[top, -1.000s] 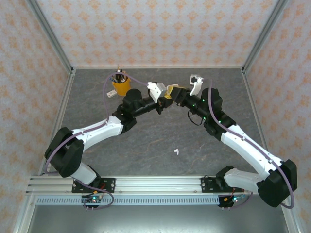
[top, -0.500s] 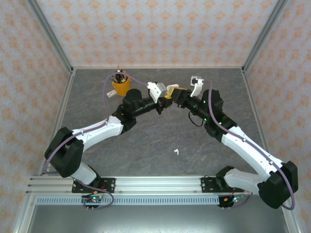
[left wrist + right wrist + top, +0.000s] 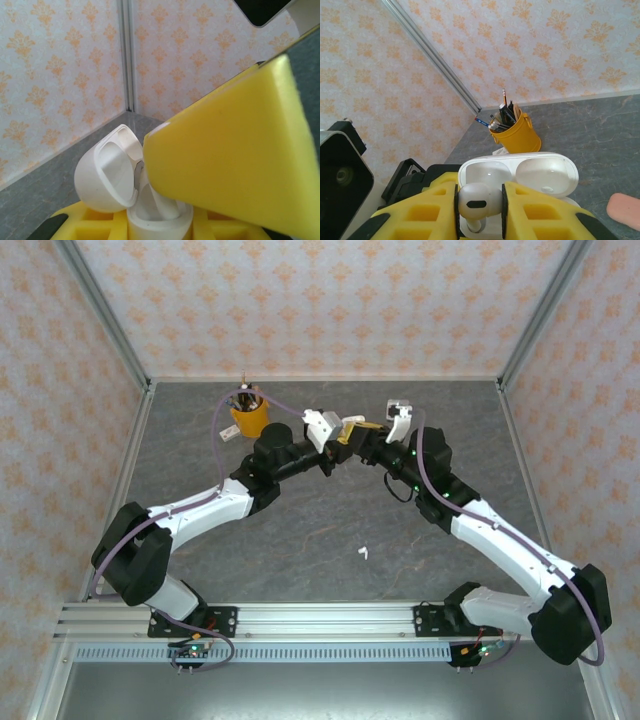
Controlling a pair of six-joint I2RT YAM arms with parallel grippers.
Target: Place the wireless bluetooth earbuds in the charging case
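Note:
My left gripper [image 3: 336,446] is shut on the white charging case [image 3: 160,216], holding it off the table with its lid [image 3: 105,175] hinged open. My right gripper [image 3: 360,433] meets it from the right, shut on a white earbud [image 3: 478,196]. That earbud sits between the yellow pads directly over the case [image 3: 520,175], its stem pointing down into the opening. In the left wrist view, a right gripper finger [image 3: 235,165] covers most of the case's mouth. Another white earbud [image 3: 363,553] lies on the table in front of the arms.
A yellow cup [image 3: 249,418] of pens stands at the back left, also seen past the case as the cup [image 3: 517,134]. A salmon-pink rounded object [image 3: 623,208] lies on the grey table at the right edge of the right wrist view. Patterned walls close in three sides.
My right gripper has moved slightly down over the case held by my left gripper. The left arm has stayed still.

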